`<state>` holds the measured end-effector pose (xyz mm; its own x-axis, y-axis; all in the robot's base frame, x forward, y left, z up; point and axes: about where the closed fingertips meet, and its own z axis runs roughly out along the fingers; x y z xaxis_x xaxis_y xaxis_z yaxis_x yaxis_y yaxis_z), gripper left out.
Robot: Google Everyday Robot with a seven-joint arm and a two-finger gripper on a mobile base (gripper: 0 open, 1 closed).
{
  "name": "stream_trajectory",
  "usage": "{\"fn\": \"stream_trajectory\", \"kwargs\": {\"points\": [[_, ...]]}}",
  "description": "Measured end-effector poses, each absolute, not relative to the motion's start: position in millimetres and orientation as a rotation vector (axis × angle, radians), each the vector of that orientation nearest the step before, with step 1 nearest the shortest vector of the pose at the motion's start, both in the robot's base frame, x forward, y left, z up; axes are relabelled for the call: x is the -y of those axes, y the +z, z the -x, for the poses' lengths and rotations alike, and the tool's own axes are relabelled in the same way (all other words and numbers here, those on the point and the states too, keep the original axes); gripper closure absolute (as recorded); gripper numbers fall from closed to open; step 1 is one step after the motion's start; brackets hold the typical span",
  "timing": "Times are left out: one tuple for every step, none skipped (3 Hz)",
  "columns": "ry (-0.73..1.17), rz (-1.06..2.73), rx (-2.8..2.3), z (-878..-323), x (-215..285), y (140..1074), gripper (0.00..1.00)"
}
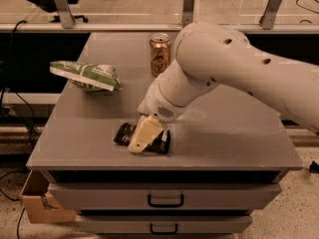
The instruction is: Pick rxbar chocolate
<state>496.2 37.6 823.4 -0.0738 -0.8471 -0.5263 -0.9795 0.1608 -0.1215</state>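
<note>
The rxbar chocolate (123, 133) is a dark shiny bar lying flat near the front edge of the grey table (229, 143), left of centre. My gripper (142, 138) is down on the bar's middle and covers it, so only the bar's two dark ends show on either side. The big white arm (234, 73) reaches in from the right, above the table.
An orange-gold drink can (160, 54) stands upright at the back centre, just behind the arm. A green-and-white chip bag (87, 76) lies at the left. Drawers (164, 199) sit under the tabletop. A cardboard box (37, 200) is on the floor at the left.
</note>
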Motion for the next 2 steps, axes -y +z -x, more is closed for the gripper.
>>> {"fn": "stream_trajectory", "kwargs": {"points": [[0.367, 1.729, -1.959, -497.2, -37.4, 825.4, 0.64], [0.367, 1.728, -1.959, -497.2, -37.5, 831.0, 0.88]]}}
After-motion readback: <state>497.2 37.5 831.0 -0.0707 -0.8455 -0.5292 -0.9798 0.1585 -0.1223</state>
